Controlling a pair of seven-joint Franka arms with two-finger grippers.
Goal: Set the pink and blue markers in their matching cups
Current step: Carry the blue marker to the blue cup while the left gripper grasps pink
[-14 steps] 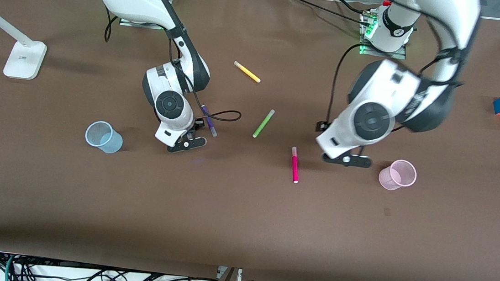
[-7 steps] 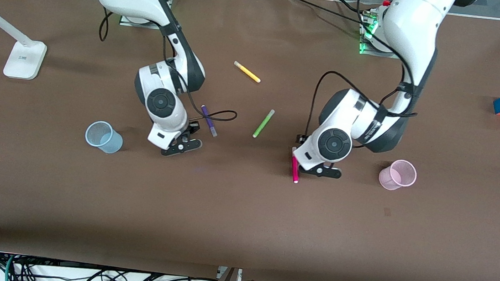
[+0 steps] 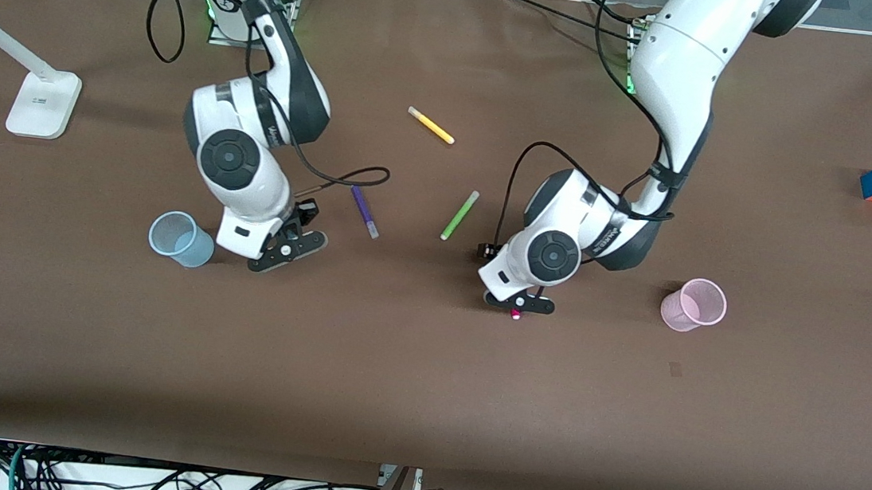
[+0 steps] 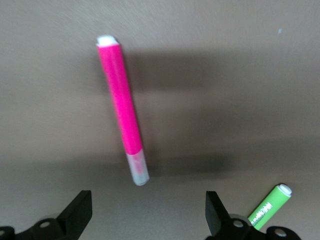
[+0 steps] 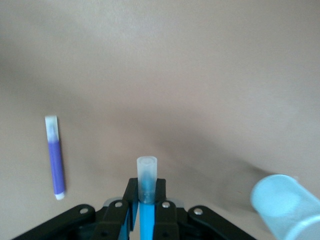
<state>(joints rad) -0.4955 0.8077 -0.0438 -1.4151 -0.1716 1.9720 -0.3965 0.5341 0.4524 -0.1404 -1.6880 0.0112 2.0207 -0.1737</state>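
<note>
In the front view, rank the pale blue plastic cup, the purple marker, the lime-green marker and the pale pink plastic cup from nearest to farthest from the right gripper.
From the right gripper, shut on the blue marker:
1. Pale blue plastic cup, beside it toward the right arm's end of the table.
2. Purple marker, toward the middle of the table.
3. Lime-green marker, farther along toward the left arm.
4. Pale pink plastic cup, at the left arm's end.
</note>
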